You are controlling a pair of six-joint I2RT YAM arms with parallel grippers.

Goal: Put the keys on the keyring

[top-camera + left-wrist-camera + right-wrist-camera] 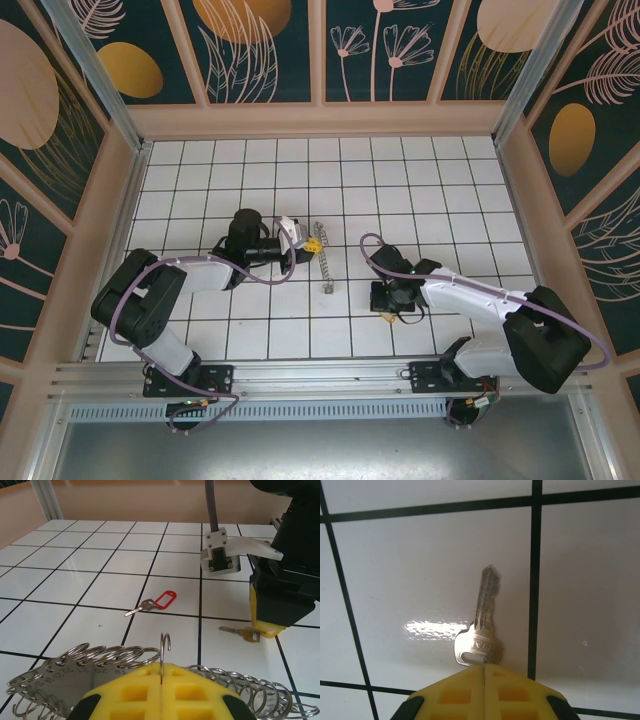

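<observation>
The keyring [60, 679], a grey band fringed with small metal rings, hangs from my left gripper [161, 672]. That gripper is shut on one small ring [165, 647], which stands upright between its yellow fingers. From above, the keyring [325, 262] is a thin strip beside the left gripper [313, 243]. A key with a red tag [160, 601] lies loose on the tiles beyond it. My right gripper [484, 667] is shut at the head of a silver key [483, 622] that rests flat on the table. This key [242, 632] lies at the right gripper's tip [265, 629].
The white tiled table [400, 180] is walled in by tan panels on three sides, with an aluminium rail [320, 375] along the near edge. The right arm's body [285, 580] stands close on the right of the left wrist view.
</observation>
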